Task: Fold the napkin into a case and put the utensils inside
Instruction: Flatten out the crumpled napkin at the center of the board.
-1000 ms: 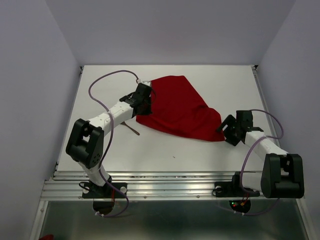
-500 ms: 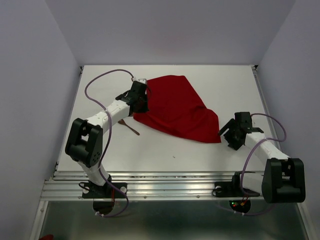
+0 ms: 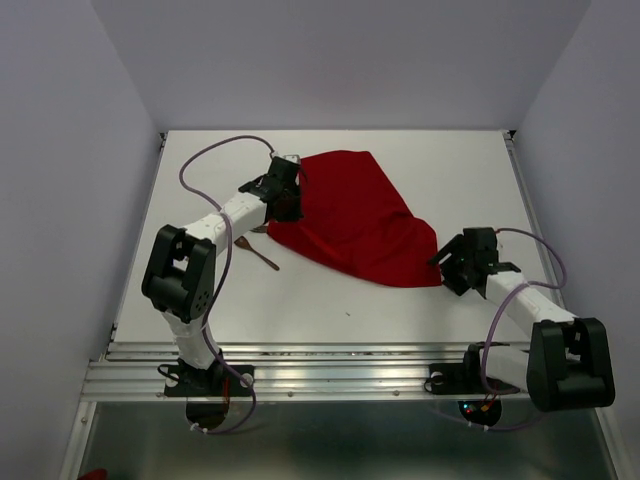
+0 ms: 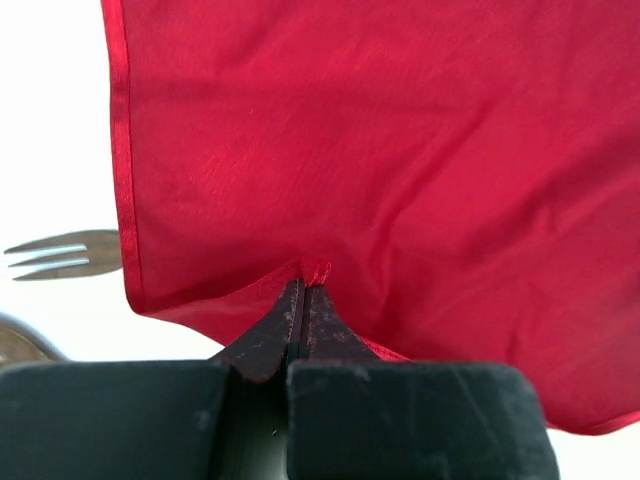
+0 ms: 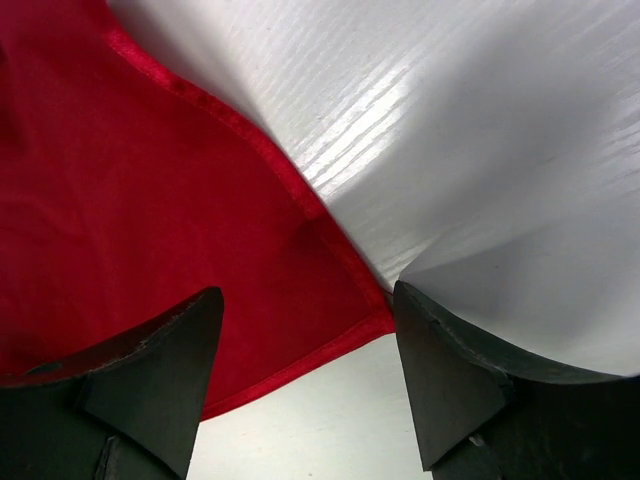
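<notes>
Nearby, fork point(image 4: 70, 252) half hidden behind napkin point(image 4: 400, 170); left pincer point(image 4: 303, 285) pinches hem.

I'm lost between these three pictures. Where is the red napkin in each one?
Top view: the napkin lies mid-table, between the two arms.
Left wrist view: it fills most of the picture, its edge pinched in the shut left jaws at bottom centre.
Right wrist view: it covers the left side, one corner lying between the open right jaws.
Shared landmark: the white table beneath it.
</notes>
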Motion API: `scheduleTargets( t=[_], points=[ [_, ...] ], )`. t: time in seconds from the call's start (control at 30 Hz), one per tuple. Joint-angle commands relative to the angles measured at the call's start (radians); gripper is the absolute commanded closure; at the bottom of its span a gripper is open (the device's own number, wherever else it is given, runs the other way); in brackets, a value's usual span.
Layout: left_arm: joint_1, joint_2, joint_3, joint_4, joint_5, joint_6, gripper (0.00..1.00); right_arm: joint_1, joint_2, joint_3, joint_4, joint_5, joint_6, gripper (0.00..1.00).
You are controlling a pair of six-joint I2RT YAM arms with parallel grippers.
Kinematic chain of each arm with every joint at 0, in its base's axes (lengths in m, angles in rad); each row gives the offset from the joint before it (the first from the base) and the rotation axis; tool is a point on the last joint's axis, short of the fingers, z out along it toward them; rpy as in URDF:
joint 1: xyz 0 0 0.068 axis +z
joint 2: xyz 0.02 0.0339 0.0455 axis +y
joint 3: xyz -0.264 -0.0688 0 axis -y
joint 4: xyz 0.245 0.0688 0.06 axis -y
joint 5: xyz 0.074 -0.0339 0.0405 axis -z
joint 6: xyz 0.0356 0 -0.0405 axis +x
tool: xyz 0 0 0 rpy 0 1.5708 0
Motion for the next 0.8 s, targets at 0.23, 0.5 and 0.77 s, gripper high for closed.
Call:
scheduleTargets(
  t=[0.23,0.5,0.77],
  points=[
    [-0.043,-0.096,0.168,-0.111,0.085,-0.037,1.00,0.013,0.021,-0.127,-0.125,-0.057,0.092,0.25],
    [-0.081,-0.113,0.292,-0.163,0.048,-0.029,1.00,0.013,-0.089,-0.133,-0.194,-0.077,0.117,0.26],
    [-0.113,-0.083,0.417,-0.203,-0.004,-0.032,1.00,0.013,-0.217,-0.133,-0.267,-0.057,0.157,0.29]
  ],
)
